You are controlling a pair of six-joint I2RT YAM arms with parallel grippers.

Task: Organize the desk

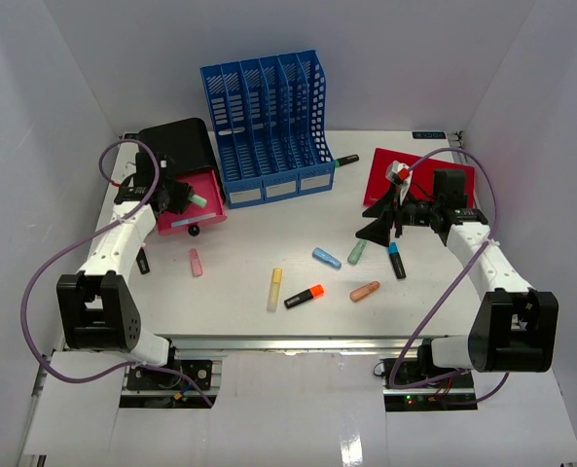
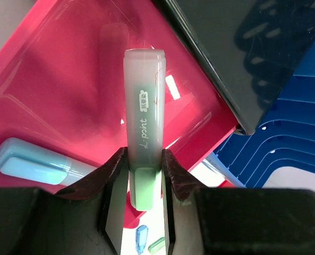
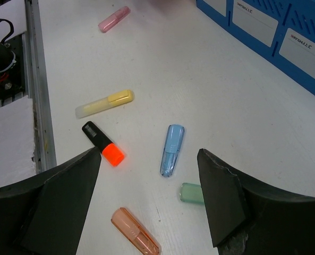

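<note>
Left hand [image 2: 144, 159] pinches the green highlighter [image 2: 144, 106] over the pink drawer [image 2: 67, 79] — drop-off step; next, release squarely inside. Right hand [image 3: 149, 154], spread, hovers above the desk [image 3: 199, 79].

Item, left arm [image 1: 113, 243]: I see it stretched forward along its own side, wrist turned inward.
Item, left gripper [image 2: 145, 162]: jaws clamped on a pale green highlighter [image 2: 144, 101], one finger on each flank.
Item, right arm [image 1: 489, 265]: elbow bent, wrist angled inward and down.
Item, right gripper [image 3: 149, 159]: jaws spread wide, empty.
</note>
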